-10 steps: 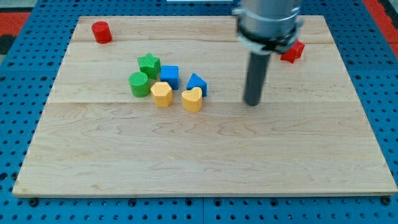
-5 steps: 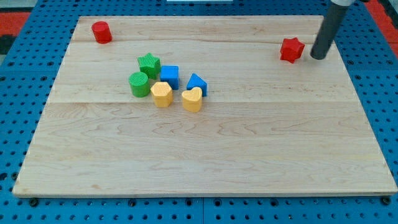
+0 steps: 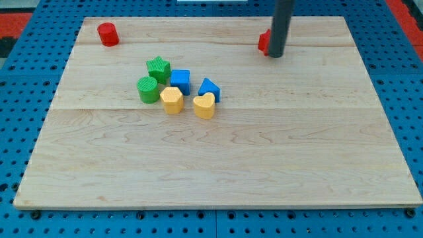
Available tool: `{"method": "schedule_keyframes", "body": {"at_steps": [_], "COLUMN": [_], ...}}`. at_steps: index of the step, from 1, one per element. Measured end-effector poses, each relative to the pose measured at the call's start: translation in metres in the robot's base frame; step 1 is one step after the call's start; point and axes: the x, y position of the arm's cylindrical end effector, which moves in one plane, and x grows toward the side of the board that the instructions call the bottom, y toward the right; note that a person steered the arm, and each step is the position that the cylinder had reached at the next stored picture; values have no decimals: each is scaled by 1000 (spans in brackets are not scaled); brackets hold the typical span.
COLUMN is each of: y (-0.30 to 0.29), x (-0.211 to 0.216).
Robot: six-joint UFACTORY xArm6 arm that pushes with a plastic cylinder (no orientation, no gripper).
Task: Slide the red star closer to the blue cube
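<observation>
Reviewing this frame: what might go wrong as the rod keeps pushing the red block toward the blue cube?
1. The red star is mostly hidden behind my tip, which sits at its right side; an off-centre push may let it slip past.
2. The blue cube is packed among the green star, blue triangular block and yellow blocks, so overshoot would scatter them.

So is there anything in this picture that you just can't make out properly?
- Red star: in the camera view the rod covers most of it; only a red sliver shows at the rod's left, so its shape cannot be made out.
- My tip: whether it touches the star cannot be told, since the rod hides the meeting point.
- Rod's upper part: cut off by the view's top edge.
- Blue cube: its lower side is hidden by the yellow block.
</observation>
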Motion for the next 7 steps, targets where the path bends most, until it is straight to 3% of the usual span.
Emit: {"method": "schedule_keyframes", "body": {"at_steps": [1, 2, 5, 7], "y": [31, 27, -10, -75], "x": [-28, -46, -53, 24]}}
